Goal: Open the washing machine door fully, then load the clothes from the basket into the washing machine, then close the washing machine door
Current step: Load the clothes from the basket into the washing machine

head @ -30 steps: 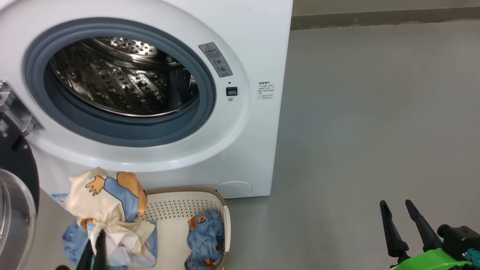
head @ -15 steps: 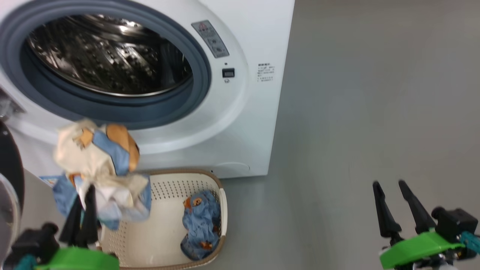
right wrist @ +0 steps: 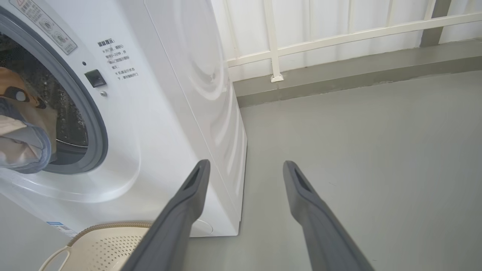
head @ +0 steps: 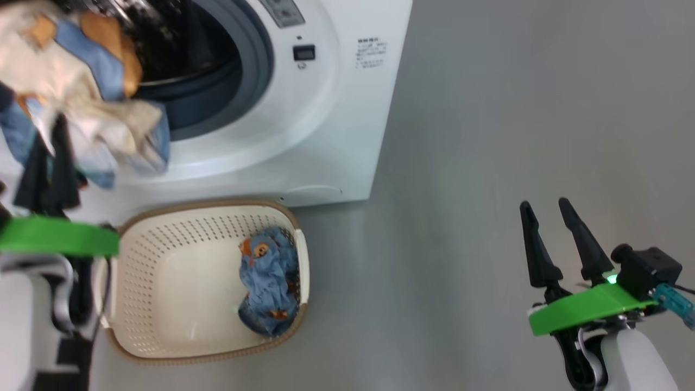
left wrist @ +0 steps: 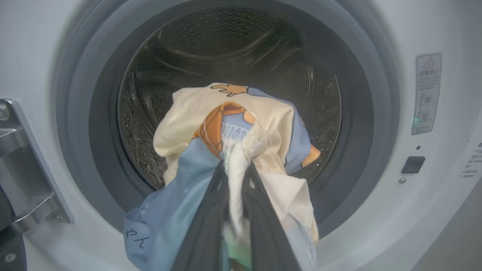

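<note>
Left end effector [left wrist: 234, 175] clamping clothes [left wrist: 188, 124], lifted from basket [head: 179, 233] to drum [left wrist: 226, 49]; right end effector [right wrist: 244, 167] wide, empty.

Head cam looks steeply down at the washer [head: 326, 136] front, the basket [head: 206, 204] and floor [head: 488, 136]. Left wrist cam is right up close, staring straight into the drum [left wrist: 233, 49]. Right wrist cam sits low, off to the right, facing the washer's corner. Head and right wrist share washer front and basket.
</note>
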You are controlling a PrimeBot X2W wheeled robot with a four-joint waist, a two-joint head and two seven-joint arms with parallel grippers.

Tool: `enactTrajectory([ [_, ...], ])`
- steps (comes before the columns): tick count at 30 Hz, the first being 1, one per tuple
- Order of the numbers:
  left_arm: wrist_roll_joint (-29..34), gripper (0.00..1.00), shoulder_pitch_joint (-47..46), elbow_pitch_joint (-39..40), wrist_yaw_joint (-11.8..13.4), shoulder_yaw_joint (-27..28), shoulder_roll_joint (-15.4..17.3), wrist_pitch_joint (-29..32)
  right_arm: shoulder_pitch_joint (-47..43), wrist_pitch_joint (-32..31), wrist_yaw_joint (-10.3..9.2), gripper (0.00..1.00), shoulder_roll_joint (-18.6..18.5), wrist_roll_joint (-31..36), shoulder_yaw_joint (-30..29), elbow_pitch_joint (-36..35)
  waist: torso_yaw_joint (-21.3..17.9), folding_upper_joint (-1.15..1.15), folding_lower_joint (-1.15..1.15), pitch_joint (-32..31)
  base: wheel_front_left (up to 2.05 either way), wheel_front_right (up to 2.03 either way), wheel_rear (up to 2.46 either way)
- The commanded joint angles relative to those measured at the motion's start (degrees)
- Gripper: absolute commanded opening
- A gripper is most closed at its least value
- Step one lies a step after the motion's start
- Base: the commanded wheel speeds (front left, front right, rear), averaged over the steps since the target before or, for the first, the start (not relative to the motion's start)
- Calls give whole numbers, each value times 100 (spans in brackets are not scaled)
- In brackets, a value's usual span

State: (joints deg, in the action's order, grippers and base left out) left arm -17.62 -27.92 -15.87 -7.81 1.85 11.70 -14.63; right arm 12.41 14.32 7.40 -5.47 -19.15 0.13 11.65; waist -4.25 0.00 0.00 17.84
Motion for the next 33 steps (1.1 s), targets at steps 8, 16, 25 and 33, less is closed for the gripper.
enactTrajectory([
  [8, -50, 0, -1544, -1034, 32, 17, 744, -37, 445, 68, 9, 100, 188, -17, 191, -193, -596, 0, 0, 947, 0, 0, 0],
  [16, 23, 0, -2538, -1850, 32, 170, 1197, -37, 716, 68, 9, 100, 254, -176, 470, -170, -1100, 0, 0, 1278, 0, 0, 0],
  [25, 68, 88, -3081, -2177, 32, 433, 1450, -37, 782, 68, 9, 100, 257, -430, 651, -194, -1452, 0, 0, 1431, 0, 0, 0],
  [33, 194, 100, -3055, -2330, 32, 650, 1513, -37, 771, 68, 9, 100, 258, -453, 618, -199, -1545, 0, 0, 1429, 0, 0, 0],
])
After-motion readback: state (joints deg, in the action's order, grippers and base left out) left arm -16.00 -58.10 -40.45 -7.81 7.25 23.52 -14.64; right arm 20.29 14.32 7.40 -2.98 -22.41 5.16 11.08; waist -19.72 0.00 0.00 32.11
